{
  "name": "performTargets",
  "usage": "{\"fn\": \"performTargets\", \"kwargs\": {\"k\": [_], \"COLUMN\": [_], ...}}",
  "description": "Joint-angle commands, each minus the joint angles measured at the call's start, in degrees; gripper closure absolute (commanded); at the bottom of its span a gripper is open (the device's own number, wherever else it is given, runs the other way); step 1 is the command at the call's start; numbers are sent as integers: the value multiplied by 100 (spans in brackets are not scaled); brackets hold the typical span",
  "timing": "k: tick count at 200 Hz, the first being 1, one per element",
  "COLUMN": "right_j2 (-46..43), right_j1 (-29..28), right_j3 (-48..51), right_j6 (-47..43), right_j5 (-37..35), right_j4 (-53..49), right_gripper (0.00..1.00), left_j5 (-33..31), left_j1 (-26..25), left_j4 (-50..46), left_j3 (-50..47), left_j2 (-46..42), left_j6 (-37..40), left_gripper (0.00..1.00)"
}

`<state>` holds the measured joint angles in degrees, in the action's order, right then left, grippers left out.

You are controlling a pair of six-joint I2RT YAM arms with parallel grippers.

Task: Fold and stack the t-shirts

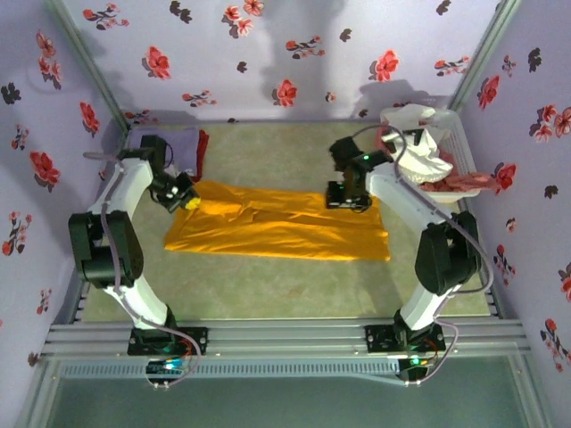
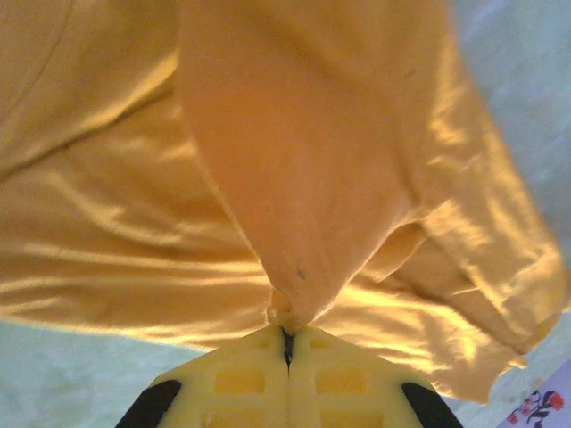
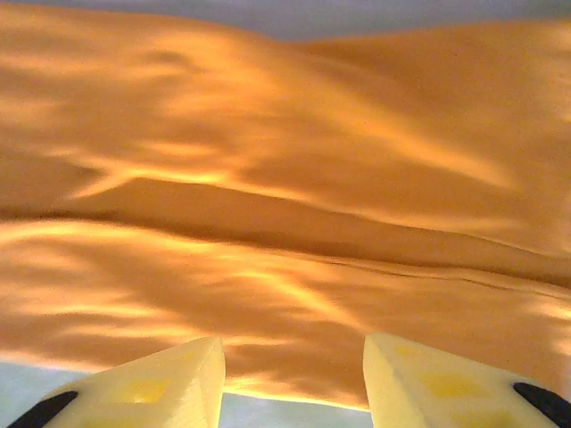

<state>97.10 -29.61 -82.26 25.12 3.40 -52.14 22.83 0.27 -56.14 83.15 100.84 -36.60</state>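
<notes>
The mustard-orange t-shirt [image 1: 277, 227] lies spread across the middle of the table, folded into a long band. My left gripper [image 1: 190, 202] is at its far left corner, shut on a pinch of the orange cloth [image 2: 294, 303], which rises in a lifted fold from the yellow fingers [image 2: 241, 374]. My right gripper [image 1: 350, 198] hovers over the shirt's far right edge, open, with the cloth's edge and a strip of bare mat below the gap between its fingers [image 3: 169, 383]. A lavender t-shirt [image 1: 174, 143] lies folded over a red one [image 1: 203, 147] at the back left.
A white basket [image 1: 459, 152] at the back right holds crumpled white [image 1: 424, 147] and pink [image 1: 459, 183] t-shirts. Flowered walls close in the table on three sides. Bare green mat [image 1: 268, 294] stretches in front of the orange shirt.
</notes>
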Motion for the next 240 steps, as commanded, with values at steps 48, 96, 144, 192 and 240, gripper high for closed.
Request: {"fn": "performTargets", "kwargs": {"k": [48,96,144,192,240], "right_j2": [2318,3845,4731,5115,5216], "right_j1": [-1867,-2334,-2384,-2410,-2436], "right_j3": [-2070,-4173,-5144,-5432,-5435], "right_j6": [657,22,-107,-192,-284], "right_j5": [-322,-413,-235,-46,-23], "right_j4": [1026,617,684,540,399], "right_gripper": [66,67,66,67,78], "left_j5": [305,601,868,909,911], "left_j1": [63,182,298,315,324], "left_j4": [-413,-183,-142,-154,37], "left_j3": [1589,1744,1869,1777,1456], "left_j2": [1436,1755,1956,2019,1915], "left_j6": [635,759,871,1003,970], "left_gripper": [100,100,100,100,100]}}
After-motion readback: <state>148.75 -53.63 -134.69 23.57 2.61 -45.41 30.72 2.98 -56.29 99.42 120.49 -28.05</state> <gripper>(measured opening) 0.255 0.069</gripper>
